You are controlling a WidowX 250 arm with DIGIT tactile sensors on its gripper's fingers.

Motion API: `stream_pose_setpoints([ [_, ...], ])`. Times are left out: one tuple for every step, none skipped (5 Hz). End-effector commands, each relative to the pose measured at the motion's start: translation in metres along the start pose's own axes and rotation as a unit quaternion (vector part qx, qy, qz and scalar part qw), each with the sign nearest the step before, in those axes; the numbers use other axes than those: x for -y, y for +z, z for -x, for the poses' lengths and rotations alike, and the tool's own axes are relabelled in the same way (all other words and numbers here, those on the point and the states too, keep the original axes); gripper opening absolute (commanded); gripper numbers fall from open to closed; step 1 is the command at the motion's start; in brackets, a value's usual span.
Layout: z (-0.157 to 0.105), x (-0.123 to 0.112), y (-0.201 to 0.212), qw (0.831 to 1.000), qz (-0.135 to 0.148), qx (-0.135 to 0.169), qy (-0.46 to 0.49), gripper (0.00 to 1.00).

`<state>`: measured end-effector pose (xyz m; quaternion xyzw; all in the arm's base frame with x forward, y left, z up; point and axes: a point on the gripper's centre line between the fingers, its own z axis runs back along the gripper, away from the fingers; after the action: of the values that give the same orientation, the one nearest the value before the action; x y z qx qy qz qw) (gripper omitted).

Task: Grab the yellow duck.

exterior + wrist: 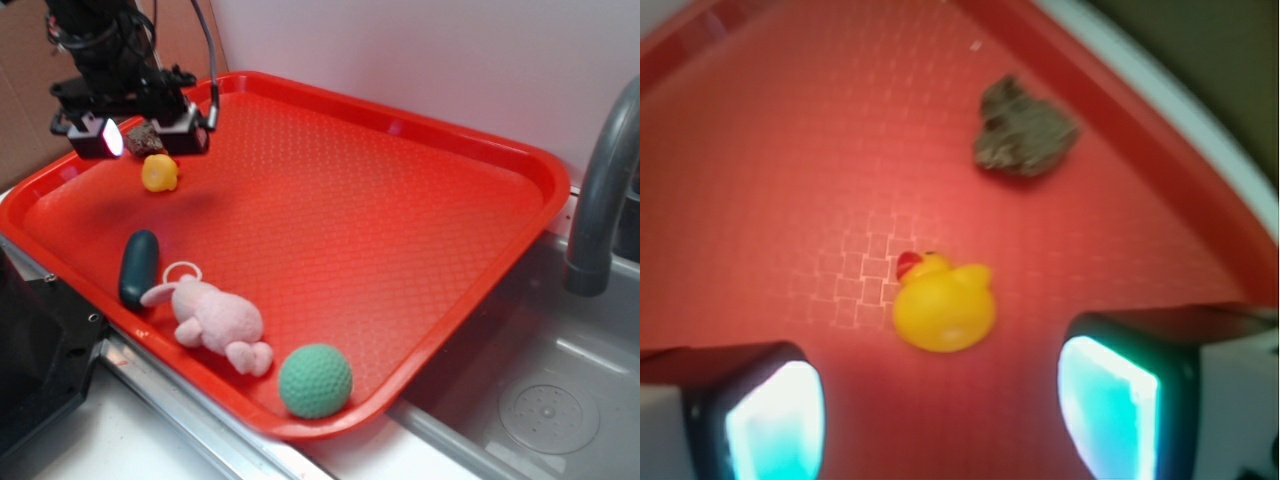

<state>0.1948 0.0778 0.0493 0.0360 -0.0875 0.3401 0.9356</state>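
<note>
The yellow duck (pixel 945 306) is a small, rounded, glossy toy, plain yellow all over with a red-orange beak at one end and a soft highlight on its back. In the wrist view it lies on its side on the waffle-textured floor of the red tray (pixel 520 190), its beak turned toward the upper left of that view. In the exterior view it (pixel 160 172) lies near the tray's far left corner, just below the hand (pixel 139 139).

The hand hangs above the tray with its two fingers spread wide and nothing between them; the pads (pixel 775 420) glow pale cyan at the bottom corners of the wrist view (the duck lies above the gap between them, touching neither).

A dark brown lumpy rock (pixel 1024 130) rests apart from the duck, closer to the tray's rim; in the exterior view it shows only partly between the fingers.

Further along the tray's near edge are a dark teal oblong object (pixel 138 267), a pink plush toy (pixel 212 322) just beside it, and a green ball (pixel 315 380) near the front rim, all well apart from the duck. The tray rests on the bench over a sink (pixel 560 400), beside a grey faucet (pixel 600 190).
</note>
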Motion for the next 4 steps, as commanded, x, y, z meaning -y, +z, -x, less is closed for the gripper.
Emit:
stream_pose_setpoints([
  [-0.002, -0.002, -0.040, 0.999, -0.019, -0.041, -0.017, 1.00],
  [-0.007, -0.006, -0.041, 0.998, -0.028, -0.043, -0.022, 1.00],
  [-0.015, -0.014, -0.045, 0.998, -0.026, -0.049, -0.019, 1.00],
  [-0.012, -0.011, -0.044, 0.998, -0.031, -0.048, -0.030, 0.00],
])
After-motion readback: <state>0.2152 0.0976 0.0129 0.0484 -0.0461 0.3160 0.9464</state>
